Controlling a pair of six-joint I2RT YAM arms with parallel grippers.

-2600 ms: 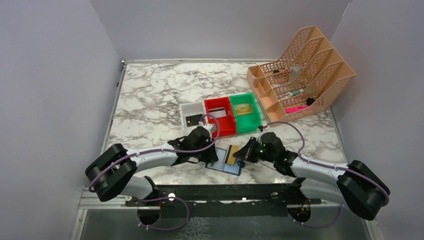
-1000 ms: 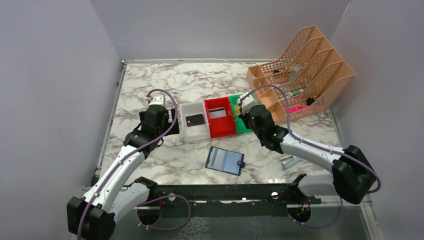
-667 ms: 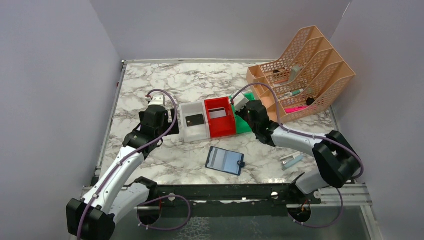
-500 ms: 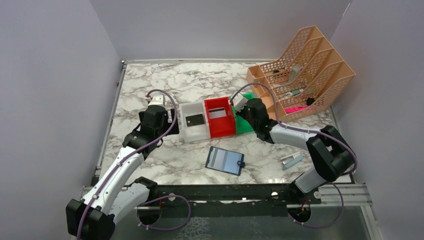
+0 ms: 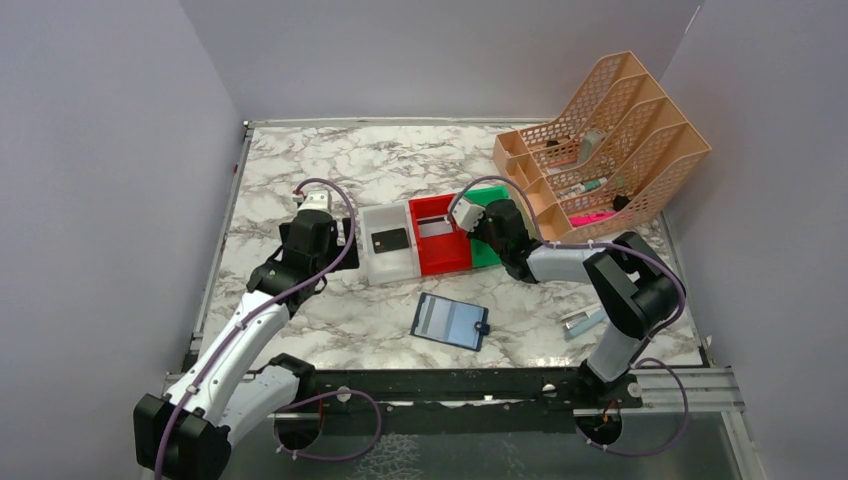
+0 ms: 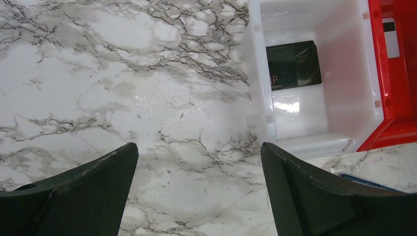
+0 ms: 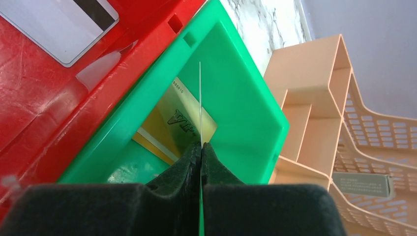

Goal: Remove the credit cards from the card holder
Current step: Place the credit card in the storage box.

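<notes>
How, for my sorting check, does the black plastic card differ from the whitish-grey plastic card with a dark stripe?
The black plastic card lies in the white plastic bin, showing pale lettering; the whitish-grey striped card lies in the red plastic bin, showing a dark stripe. Both lie flat, ungripped.

Bright, even light falls from overhead, the arms (image 5: 255, 315) casting only soft shadows on the marble table (image 5: 300, 170), a white patch of glare shines on the floor of the white bin (image 6: 295, 123), and the wrist views go soft at the dark fingers (image 7: 184, 169) nearest the lens
</notes>
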